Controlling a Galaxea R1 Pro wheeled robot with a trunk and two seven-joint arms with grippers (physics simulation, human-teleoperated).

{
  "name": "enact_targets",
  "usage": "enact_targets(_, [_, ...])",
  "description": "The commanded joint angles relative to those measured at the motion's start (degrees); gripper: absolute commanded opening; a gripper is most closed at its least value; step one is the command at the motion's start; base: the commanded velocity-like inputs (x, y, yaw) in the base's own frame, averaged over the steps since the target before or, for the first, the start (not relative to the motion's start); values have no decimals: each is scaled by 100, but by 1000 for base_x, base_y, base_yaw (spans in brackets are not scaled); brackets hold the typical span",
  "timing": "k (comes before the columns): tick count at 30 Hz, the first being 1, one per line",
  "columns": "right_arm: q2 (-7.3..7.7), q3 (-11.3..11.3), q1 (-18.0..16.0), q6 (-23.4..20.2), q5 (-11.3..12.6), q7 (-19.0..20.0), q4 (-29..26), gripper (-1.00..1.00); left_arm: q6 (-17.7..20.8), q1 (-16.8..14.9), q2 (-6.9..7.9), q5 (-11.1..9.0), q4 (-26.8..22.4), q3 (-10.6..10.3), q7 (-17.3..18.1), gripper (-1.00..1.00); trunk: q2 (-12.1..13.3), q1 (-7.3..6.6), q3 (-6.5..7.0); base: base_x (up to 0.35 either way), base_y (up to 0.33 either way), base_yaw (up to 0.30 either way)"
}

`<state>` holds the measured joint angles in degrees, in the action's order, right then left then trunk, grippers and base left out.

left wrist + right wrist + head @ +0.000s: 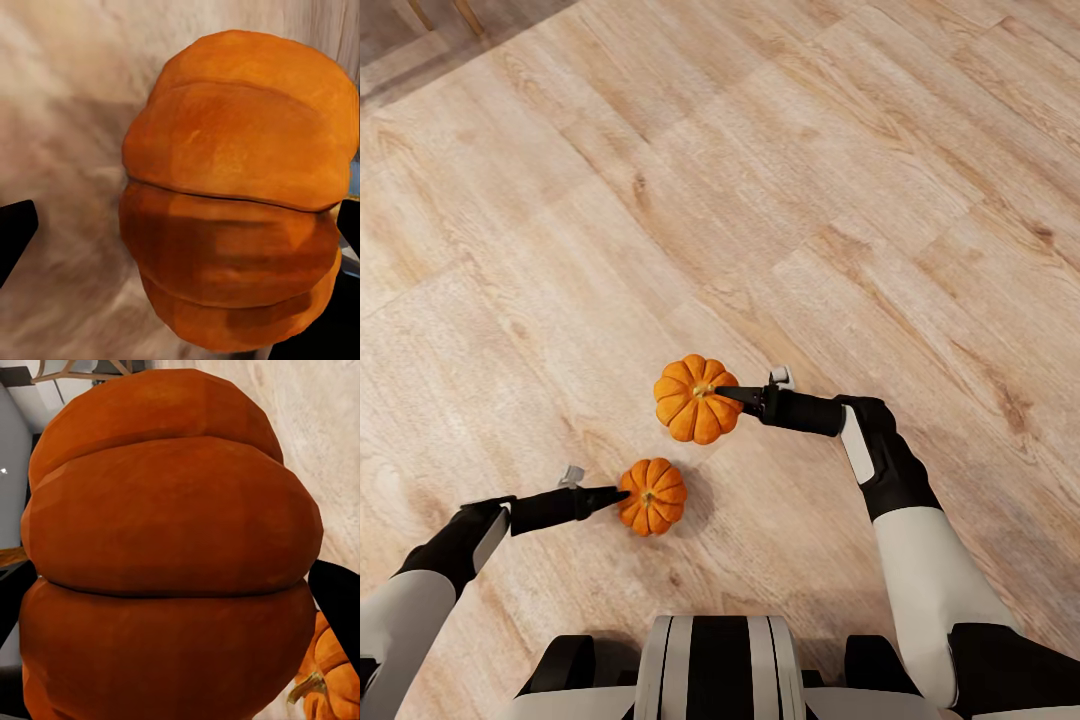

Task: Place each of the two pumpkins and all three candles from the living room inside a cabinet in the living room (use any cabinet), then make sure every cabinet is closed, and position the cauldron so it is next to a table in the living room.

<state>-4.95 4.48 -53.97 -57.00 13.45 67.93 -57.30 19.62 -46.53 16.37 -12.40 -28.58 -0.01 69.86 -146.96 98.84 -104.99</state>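
We have one pumpkin in the right gripper, held out in front of us over the bare wooden floor [840,180], and the other is still on the floor at the open left gripper. The right gripper [732,394] is clamped on the larger pumpkin [696,399], its fingertips reaching to the stem at the crown, and in the right wrist view that pumpkin's orange ribs crowd the lens with dark fingers at either edge. The left gripper [618,494] is open at the smaller pumpkin's side, not yet gripping it, and the left wrist view shows it between the two black fingers. The two pumpkins sit near each other but apart, the larger one ahead of the smaller. We judge this to be the picking-up stage, with the cabinet yet to be reached. To carry them well afterwards we should hold both arms steady while the base drives, keep the pumpkins from knocking together, and keep the grips firm, since round ribbed skins can roll out of narrow fingers. The right hold looks delicate, being so close to the stem, so we would turn and brake gently. On arrival we will need a drawer open before either pumpkin can go in.
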Motion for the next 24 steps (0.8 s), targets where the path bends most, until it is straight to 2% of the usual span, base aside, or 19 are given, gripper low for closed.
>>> enact_targets(1, [-1,0,0,-4,7,1,0,-100,-26,3,-1,54,11,-21,-130,100,0,1,-1,0,0,0])
enact_targets(9, [-6,0,8,-4,8,1,0,-100,210,3,-8,54,-7,-16,-248,100,0,1,-1,0,0,0])
enact_targets(21, [0,0,9,-4,8,1,0,-100,209,3,-62,28,-235,-16,-204,100,0,1,-1,0,0,0])
enact_targets(24, [2,0,9,-4,8,1,4,-100,212,3,-62,26,-336,-83,-202,100,0,1,-1,0,0,0])
